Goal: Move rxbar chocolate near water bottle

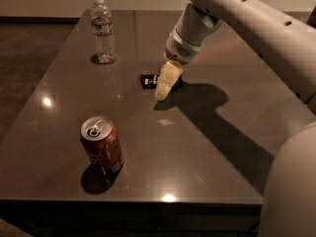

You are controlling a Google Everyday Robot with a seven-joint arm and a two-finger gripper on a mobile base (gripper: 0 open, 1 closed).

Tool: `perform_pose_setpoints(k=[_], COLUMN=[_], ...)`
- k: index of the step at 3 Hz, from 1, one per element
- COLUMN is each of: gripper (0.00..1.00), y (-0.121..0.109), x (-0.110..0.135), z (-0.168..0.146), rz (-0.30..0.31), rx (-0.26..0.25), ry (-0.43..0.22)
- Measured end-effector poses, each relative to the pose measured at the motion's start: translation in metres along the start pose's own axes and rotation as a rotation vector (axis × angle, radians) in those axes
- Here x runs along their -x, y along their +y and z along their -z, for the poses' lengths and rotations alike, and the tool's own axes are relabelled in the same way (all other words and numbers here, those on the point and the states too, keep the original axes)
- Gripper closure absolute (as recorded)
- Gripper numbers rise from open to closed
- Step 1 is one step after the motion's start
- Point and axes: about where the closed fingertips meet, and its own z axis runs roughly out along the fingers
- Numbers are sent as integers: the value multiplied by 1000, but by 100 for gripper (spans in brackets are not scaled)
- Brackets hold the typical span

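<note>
Pincer [164,85], fully open, sits low at the right end of the rxbar chocolate [148,80], flat on the table [54,142] well apart from the water bottle [103,31]; an off-centre descent would likely skid the thin bar away ungrasped.

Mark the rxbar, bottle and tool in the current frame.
rxbar [148,81]: camera view, exposed left end of the wrapper.
bottle [104,36]: camera view, mid-body just below the label.
tool [162,93]: camera view, lower tip, overlapping the rxbar's right part.
</note>
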Motion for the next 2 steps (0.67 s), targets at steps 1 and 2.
perform_pose_setpoints(k=[1,2], gripper=[1,14], y=[-1,-2], x=[2,2], z=[-8,-15], rz=[14,26], rx=[21,40], ry=[19,33])
